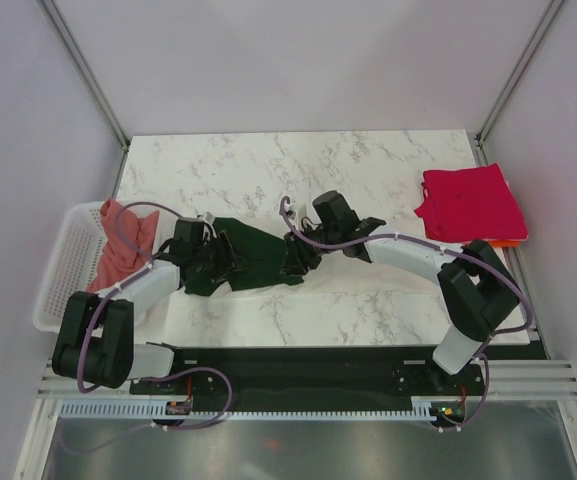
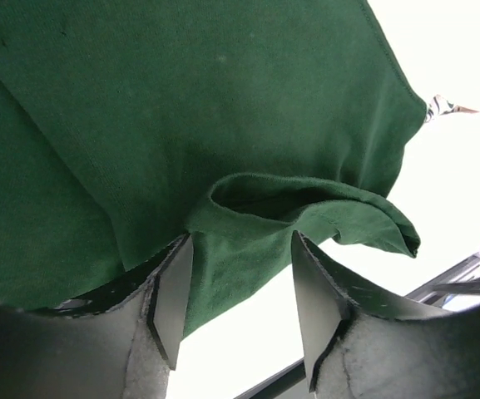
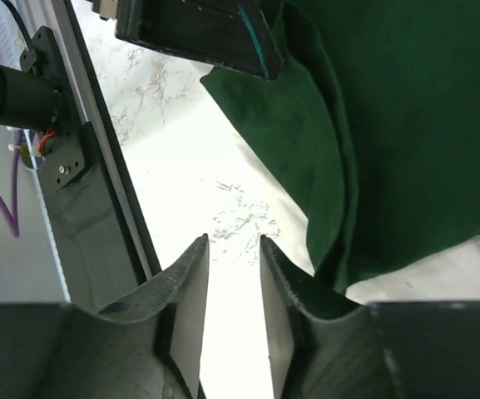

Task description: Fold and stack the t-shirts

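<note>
Left gripper (image 2: 240, 243): jaws partly apart, with a folded hem of the dark green t-shirt (image 2: 181, 108) between them, touching one finger, not pinched. Right gripper (image 3: 233, 245): narrow gap, nothing in it; shirt edge just beside one finger. Shirt lies crumpled mid-surface (image 1: 298, 170), between both grippers. Magenta t-shirt (image 1: 468, 200) folded at the right edge.

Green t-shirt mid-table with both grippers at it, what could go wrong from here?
The left gripper stands open around a loose curl of the green t-shirt edge. Closing may catch only one layer, or the curl could slip out. The right gripper is open with only bare table between its jaws and the cloth beside them, so closing there would likely miss.
</note>
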Tool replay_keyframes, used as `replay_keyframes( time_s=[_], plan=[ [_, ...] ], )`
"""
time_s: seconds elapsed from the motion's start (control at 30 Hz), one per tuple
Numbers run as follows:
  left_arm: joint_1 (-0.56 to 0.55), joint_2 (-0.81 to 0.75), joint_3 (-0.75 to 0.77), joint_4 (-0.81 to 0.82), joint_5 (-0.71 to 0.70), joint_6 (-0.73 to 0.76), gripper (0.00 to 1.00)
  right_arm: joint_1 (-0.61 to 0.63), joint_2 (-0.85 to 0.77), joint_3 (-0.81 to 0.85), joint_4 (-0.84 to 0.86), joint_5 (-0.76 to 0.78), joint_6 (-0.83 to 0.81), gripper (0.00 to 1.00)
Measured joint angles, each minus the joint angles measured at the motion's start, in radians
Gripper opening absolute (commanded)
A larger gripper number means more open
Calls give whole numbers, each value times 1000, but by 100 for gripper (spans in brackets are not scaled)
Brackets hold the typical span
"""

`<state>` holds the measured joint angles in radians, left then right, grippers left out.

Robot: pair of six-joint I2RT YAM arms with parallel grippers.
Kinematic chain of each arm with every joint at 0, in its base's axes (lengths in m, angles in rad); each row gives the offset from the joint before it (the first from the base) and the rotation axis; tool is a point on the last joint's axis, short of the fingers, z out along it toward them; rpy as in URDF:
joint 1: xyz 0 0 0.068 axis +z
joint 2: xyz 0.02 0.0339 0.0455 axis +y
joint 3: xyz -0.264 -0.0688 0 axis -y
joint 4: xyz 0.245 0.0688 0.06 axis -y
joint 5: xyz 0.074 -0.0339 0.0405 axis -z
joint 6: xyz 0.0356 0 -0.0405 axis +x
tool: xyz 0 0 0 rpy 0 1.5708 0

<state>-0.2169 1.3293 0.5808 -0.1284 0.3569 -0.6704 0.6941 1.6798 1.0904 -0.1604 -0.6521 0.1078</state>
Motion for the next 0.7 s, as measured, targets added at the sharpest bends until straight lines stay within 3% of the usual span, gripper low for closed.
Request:
replay_keyframes(
  time_s=[0.3, 0.7],
  plan=[
    [-2, 4, 4, -5, -23, 11, 30, -7, 171, 5, 25, -3, 60, 13],
    [-3, 45, 7, -49, -93, 21, 21, -146, 361, 140, 2, -27, 151, 13]
  ],
)
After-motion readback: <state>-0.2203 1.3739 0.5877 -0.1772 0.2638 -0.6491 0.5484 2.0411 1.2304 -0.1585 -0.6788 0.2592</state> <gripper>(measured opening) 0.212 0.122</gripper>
